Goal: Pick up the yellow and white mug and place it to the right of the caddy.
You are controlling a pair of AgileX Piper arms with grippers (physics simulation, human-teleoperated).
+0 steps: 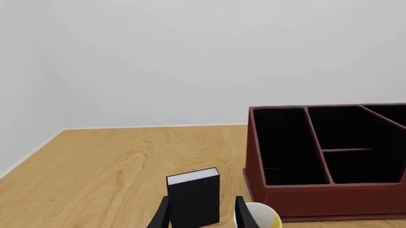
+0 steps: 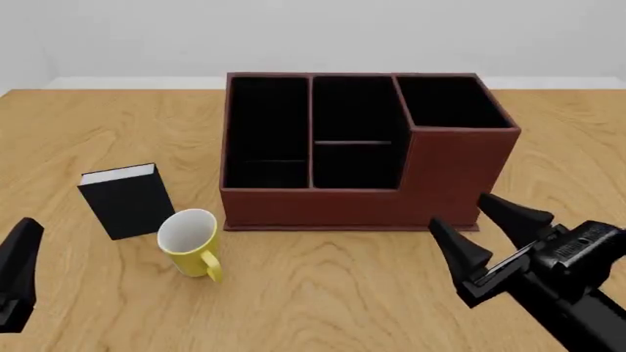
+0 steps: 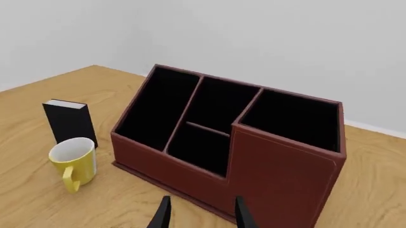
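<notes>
Mug point(image 2: 189, 240) upright, well left of open right gripper point(image 2: 476, 233).

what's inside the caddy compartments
Nothing shows inside the caddy: every compartment looks bare with black lining. The tall corner section's floor is hidden by its own wall in the front view.

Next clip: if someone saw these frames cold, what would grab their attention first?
The big reddish-brown caddy dominates the middle of the table, its black-lined compartments empty and its right corner section taller. To its left, near its front corner, stands the yellow and white mug, upright with its handle toward the camera, and just beyond it a small black book standing on end. The right gripper hangs open in front of the caddy's tall corner, holding nothing.
</notes>
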